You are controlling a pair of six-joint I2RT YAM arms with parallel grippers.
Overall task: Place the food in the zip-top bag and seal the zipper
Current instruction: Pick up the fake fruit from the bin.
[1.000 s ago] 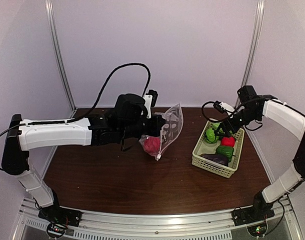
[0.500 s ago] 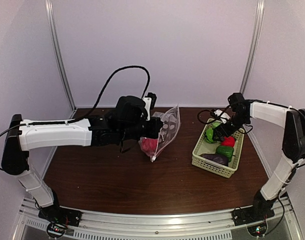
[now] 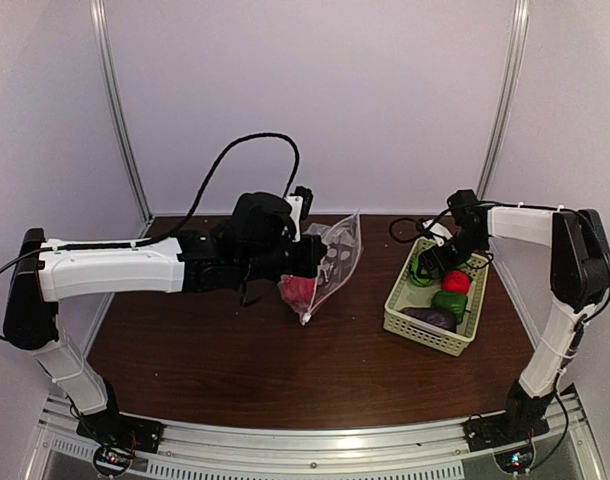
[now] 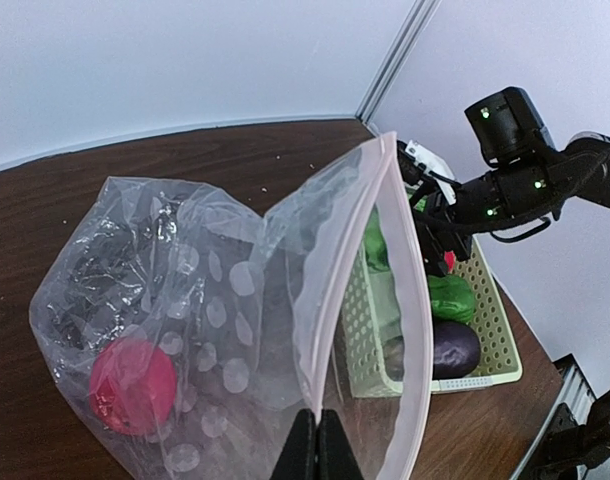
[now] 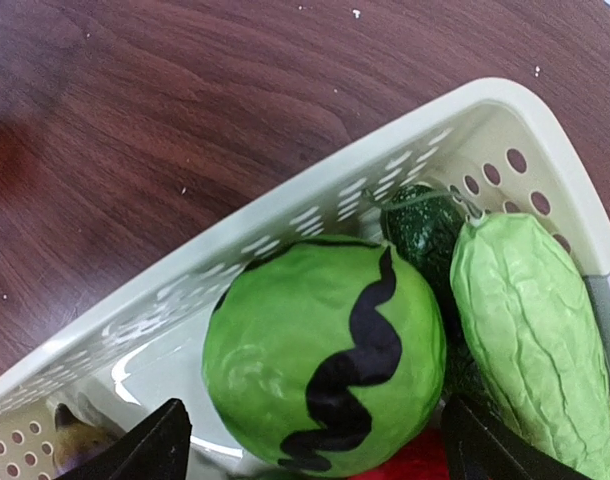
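Because the zip-top bag (image 4: 215, 290) is thin, crinkly clear film w/ white dots, it will prob. handle as v. light, floppy and slippery, w/ no shape of its own. The best hold looks like the firmer mouth rim, and that is where the left tool (image 4: 315, 445) has it, fingers pinched tight on the edge. The bag hangs above the counter (image 3: 235, 370) near its centre, mouth gaping toward the right, well apart from the pale green perforated basket (image 3: 415, 335) on the counter's right side. The zipper (image 4: 388, 150) shows as a thin pale strip round the mouth, not sealed. The food, big to small: in the basket, a round bright green piece (image 5: 325, 365) w/ a black wavy stripe sits against the wall. It looks like smooth hard plastic, light but apt to roll or squirt out, so grip it across the widest part. The right tool (image 5: 320, 450) hangs right over it, fingers spread wide either side, nothing held; can't tell if they touch it. Beside it lies a long pale green wrinkled piece (image 5: 530, 320), touching a darker green piece (image 5: 425, 235). The top view also shows a dark purple piece (image 3: 432, 318), a green piece (image 3: 449, 302) and a small red round piece (image 3: 456, 283) in the basket. Another red round piece (image 4: 133, 385) lies at the bag's bottom.
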